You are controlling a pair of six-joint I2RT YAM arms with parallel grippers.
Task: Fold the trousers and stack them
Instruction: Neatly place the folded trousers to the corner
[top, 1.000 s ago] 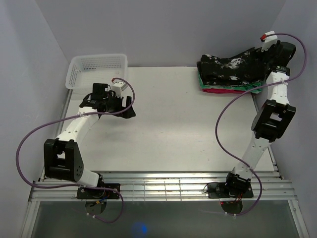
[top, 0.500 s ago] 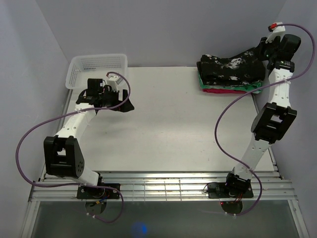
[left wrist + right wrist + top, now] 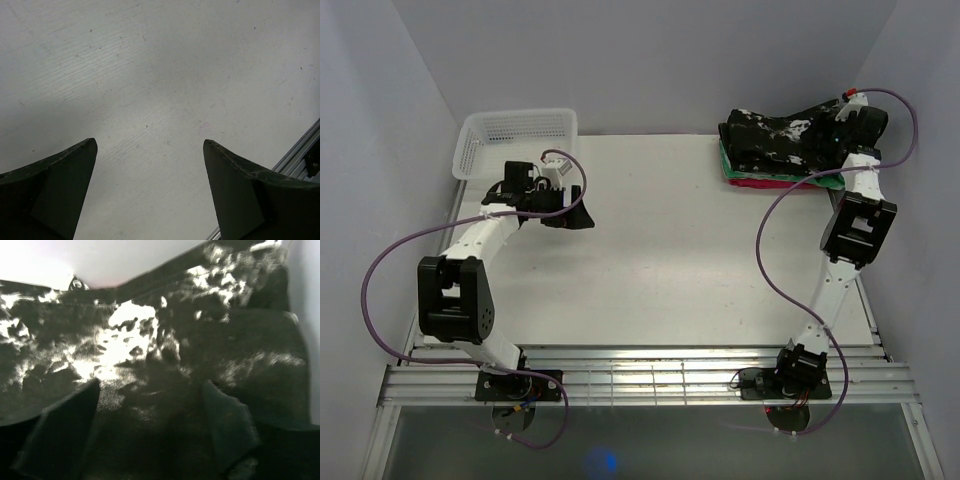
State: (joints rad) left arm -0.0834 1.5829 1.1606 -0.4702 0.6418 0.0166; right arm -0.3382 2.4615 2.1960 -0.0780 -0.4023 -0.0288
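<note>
The black trousers with white splotches (image 3: 780,135) lie folded on top of a stack at the table's far right, above green and red cloths (image 3: 775,178). In the right wrist view the trousers (image 3: 150,350) fill the frame. My right gripper (image 3: 832,125) is open at the stack's right end, its fingers (image 3: 225,425) spread just over the fabric, holding nothing. My left gripper (image 3: 572,212) is open and empty over the bare table at the far left, its dark fingertips (image 3: 60,175) wide apart above the white surface.
A white mesh basket (image 3: 515,140) stands at the back left, just behind my left arm. The walls close in at both sides. A metal rail (image 3: 300,150) shows at the lower right of the left wrist view.
My right wrist has swung down and left, onto the right end of the stack. My left forearm has barely moved; its gripper stays open.
</note>
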